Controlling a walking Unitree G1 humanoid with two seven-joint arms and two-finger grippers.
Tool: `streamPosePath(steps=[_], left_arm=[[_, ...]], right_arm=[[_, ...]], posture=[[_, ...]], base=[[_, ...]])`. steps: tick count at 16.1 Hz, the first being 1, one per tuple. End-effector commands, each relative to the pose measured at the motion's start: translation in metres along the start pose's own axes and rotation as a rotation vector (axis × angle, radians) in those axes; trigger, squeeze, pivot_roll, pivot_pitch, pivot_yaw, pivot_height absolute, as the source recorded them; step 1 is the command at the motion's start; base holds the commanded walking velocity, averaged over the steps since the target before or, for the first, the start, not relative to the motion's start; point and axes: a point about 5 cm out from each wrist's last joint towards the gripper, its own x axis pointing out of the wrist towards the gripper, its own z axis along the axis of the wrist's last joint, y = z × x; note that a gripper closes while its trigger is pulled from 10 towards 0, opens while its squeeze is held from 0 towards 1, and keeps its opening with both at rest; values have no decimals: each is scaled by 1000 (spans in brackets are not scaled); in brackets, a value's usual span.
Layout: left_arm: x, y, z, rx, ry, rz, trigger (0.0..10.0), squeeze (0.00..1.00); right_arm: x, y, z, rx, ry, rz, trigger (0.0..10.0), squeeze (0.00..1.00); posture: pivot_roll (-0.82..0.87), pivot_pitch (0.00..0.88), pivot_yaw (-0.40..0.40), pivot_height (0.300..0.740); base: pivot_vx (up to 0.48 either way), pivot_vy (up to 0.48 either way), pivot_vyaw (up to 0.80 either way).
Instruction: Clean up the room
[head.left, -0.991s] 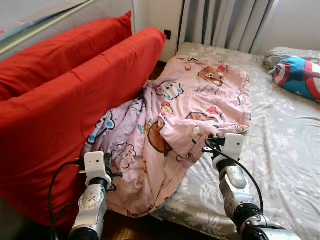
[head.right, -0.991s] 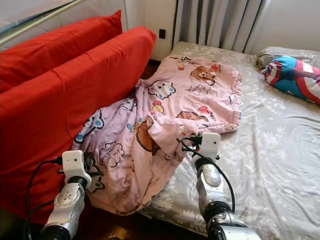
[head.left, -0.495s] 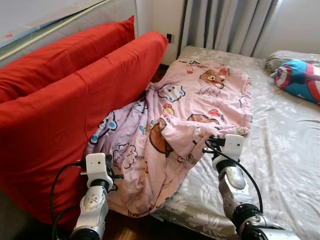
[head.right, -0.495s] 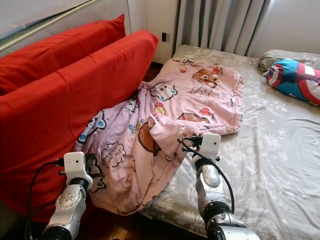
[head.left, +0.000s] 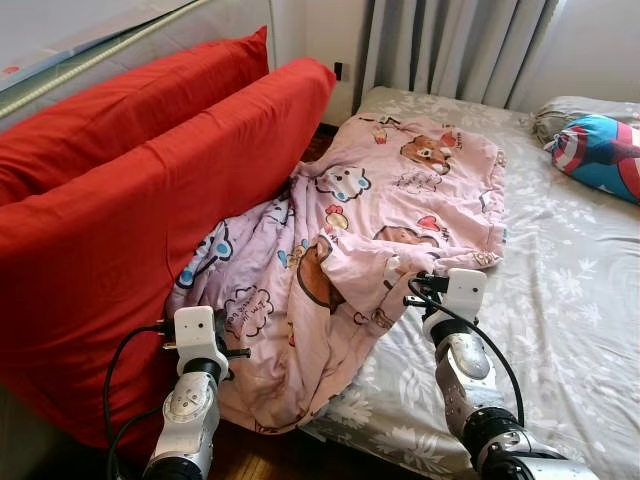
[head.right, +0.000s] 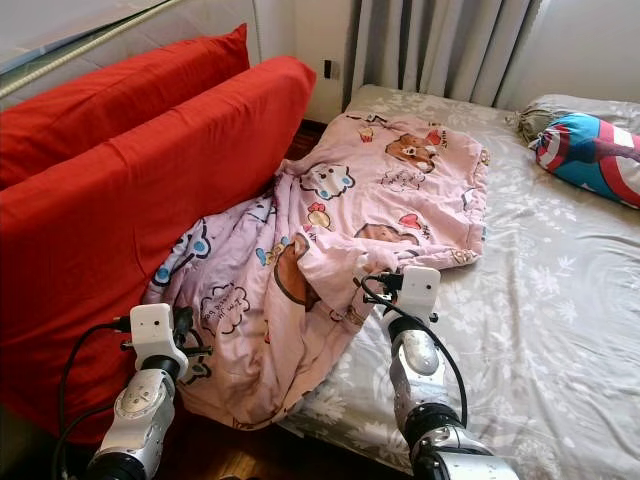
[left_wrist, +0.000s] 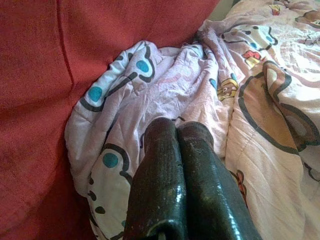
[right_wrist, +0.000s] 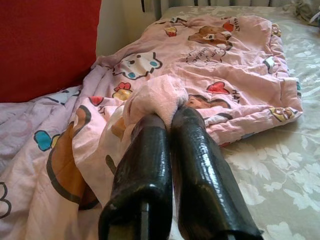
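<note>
A pink blanket (head.left: 410, 190) with cartoon animals lies crumpled across the left side of the bed (head.left: 570, 300). It spills off the edge into the gap by the red sofa cushions (head.left: 130, 210). My left gripper (left_wrist: 177, 131) is low in that gap, shut and empty by the hanging part of the blanket next to the red cushion. My right gripper (right_wrist: 170, 117) rests at the bed's near edge, shut on a bunched fold of the blanket (right_wrist: 152, 100). In the left eye view, the left gripper (head.left: 228, 335) and right gripper (head.left: 415, 287) sit at either side of the drooping fabric.
The bed has a grey flowered sheet. A blue and red shield-pattern pillow (head.left: 600, 150) lies at its far right. Grey curtains (head.left: 450, 45) hang behind the bed. Two big red cushions stand along the left. A strip of dark wood floor (head.left: 270, 452) shows below the blanket.
The head views have shifted slightly. The right gripper keeps the same hold on the blanket, and the blanket lies as before.
</note>
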Motion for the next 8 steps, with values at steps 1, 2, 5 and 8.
streamPosePath(steps=[1, 2, 5, 8], left_arm=[[-1, -1, -1, 6, -7, -7, 10000, 0], [-1, -1, -1, 5, -7, -8, 10000, 0], [-1, -2, 0, 2, -11, -11, 10000, 0], [-1, -2, 0, 2, -13, -11, 10000, 0]], right_arm=[[-3, 1, -5, -6, 19, 2, 10000, 0], [-3, 1, -6, -6, 19, 3, 10000, 0], [-3, 1, -5, -6, 18, 2, 10000, 0], [-3, 1, -5, -4, 18, 3, 10000, 0]], posture=[[-44, 94, -34, 740], [-45, 95, -35, 740], [-43, 96, -34, 740], [-43, 96, -34, 740]], base=[[0, 0, 0], [0, 0, 0], [0, 0, 0], [0, 0, 0]])
